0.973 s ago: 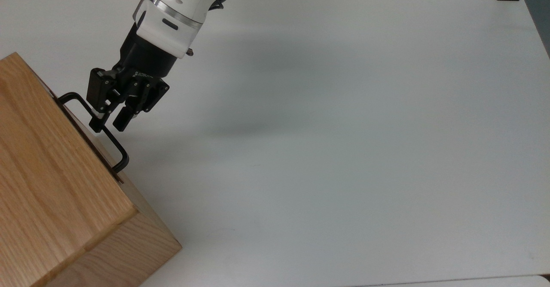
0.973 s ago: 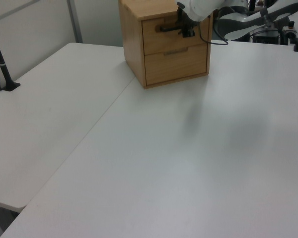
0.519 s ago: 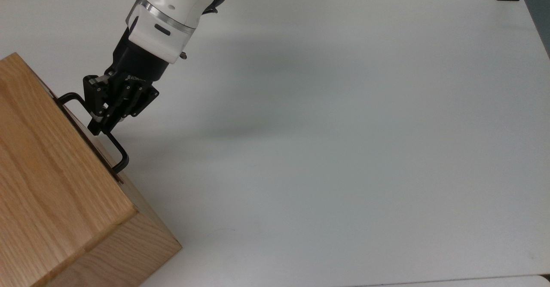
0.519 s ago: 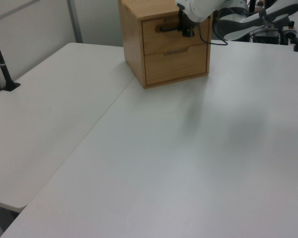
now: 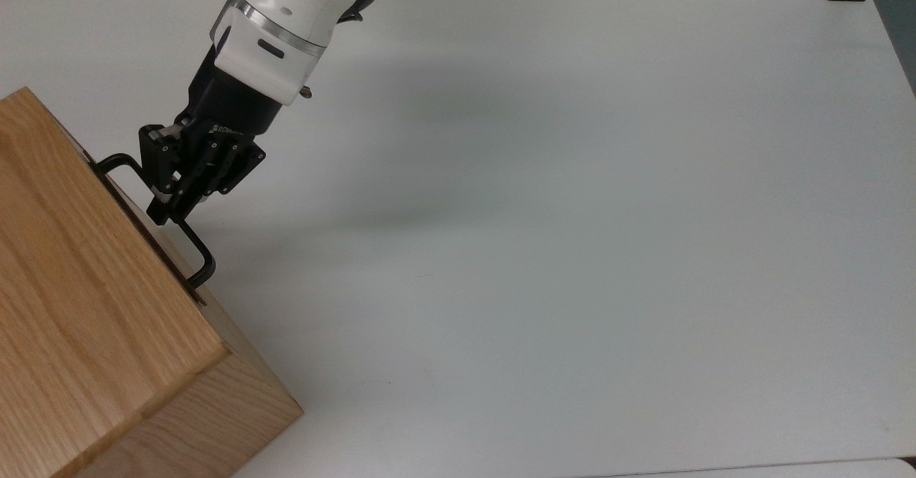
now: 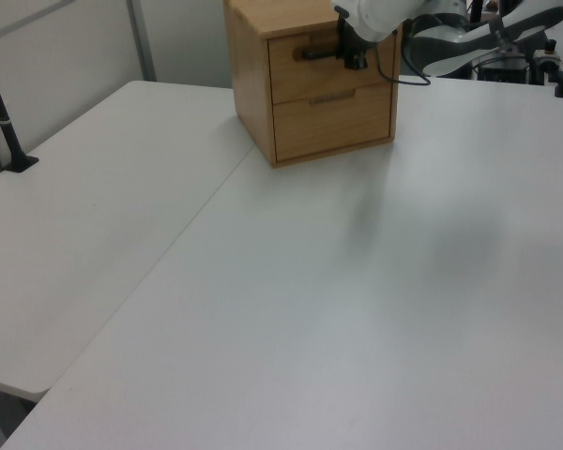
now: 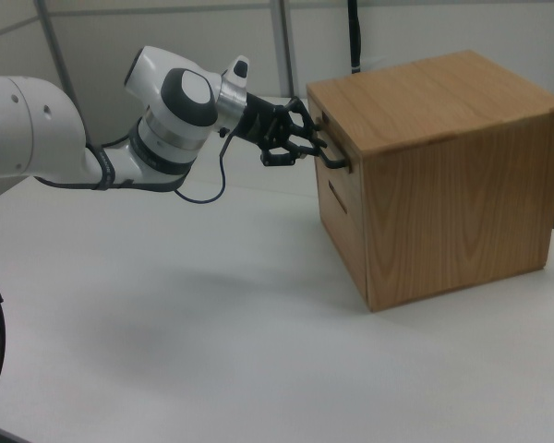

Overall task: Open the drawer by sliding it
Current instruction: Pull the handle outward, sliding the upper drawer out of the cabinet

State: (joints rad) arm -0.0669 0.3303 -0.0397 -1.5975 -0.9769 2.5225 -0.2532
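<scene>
1. We see bare white table [image 5: 572, 249] nearest in the left view; the oak cabinet [image 6: 253, 84] stands at about twelve o'clock of that view, far back.
2. The drawer [image 6: 324, 70] is the upper of two fronts and appears fully seated in the cabinet. In the top view the cabinet fills the eight o'clock corner, with the black bar handle [image 5: 197, 249] projecting from its front.
3. The gripper [image 5: 168, 210] reaches in from the top view's eleven o'clock. Its fingers are pressed together on the handle, pinching the bar near its middle.
4. We judge the step in hand to be the grasp, just completed; the slide itself is not yet begun.
5. The next move calls, in our judgement, for a straight pull away from the cabinet front, square to the panel, so the rails run without binding.
6. Compared with one second earlier, the fingers have gone from spread astride the bar to clamped upon it; since half a second ago we note no visible change, and the drawer has not moved.
</scene>
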